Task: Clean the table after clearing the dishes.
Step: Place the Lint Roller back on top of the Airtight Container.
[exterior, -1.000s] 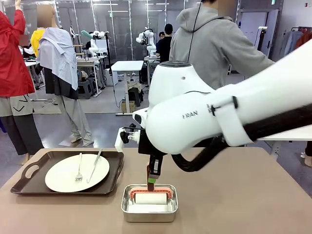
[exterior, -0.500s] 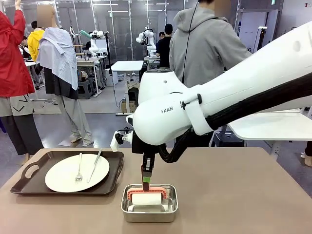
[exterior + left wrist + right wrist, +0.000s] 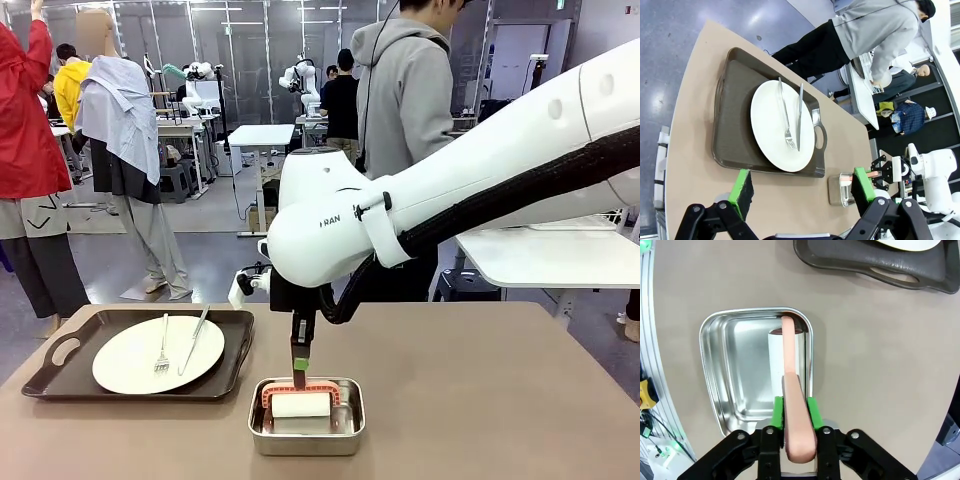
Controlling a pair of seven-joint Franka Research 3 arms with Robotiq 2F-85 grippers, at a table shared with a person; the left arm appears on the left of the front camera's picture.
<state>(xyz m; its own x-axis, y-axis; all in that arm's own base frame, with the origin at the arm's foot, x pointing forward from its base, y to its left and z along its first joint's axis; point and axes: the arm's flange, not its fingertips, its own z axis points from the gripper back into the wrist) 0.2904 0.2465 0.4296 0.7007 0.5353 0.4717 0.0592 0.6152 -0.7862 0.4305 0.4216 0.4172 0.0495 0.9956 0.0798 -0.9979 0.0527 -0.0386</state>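
Right gripper (image 3: 795, 412), pads pressed on both sides of the salmon handle of a lint roller (image 3: 789, 352), whose white roll lies inside the steel pan (image 3: 735, 365) near the close edge of the table (image 3: 500, 400). Left gripper (image 3: 802, 186) hangs wide open and empty. At 10 o'clock from the pan, one plate (image 3: 140, 365) with fork (image 3: 163, 345) and knife (image 3: 195, 338) sits uncleared on its tray (image 3: 238, 350). Risk: the roll could snag the pan rim on lifting and drag the pan; a sweep toward 10 o'clock could strike the tray
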